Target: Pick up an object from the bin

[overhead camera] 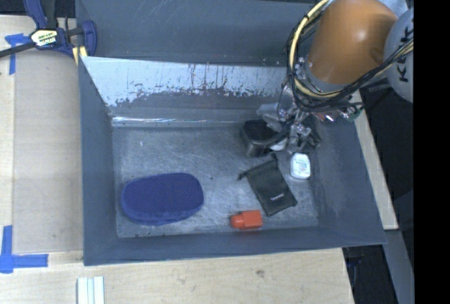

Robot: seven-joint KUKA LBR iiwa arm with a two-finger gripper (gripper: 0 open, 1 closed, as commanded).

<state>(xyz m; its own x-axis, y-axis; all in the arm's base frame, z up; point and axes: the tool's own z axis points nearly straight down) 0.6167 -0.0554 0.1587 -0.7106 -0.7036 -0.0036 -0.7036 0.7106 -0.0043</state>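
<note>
My gripper (292, 128) is low in the bin's right half, near the back wall. Just to its left lies a dark, rounded lump (254, 136), touching or nearly touching the gripper. A small white tag-like piece (300, 167) lies right below the gripper. A flat black rectangular pouch (271, 187) rests on the floor in front of it, slightly tilted. The gripper's body and the arm hide what lies directly beneath it.
A blue oval pad lies at the front left of the bin floor (162, 198). A small orange block (246, 220) sits at the front edge, near the middle. The arm with its orange dome and cables hangs over the bin's right rear corner.
</note>
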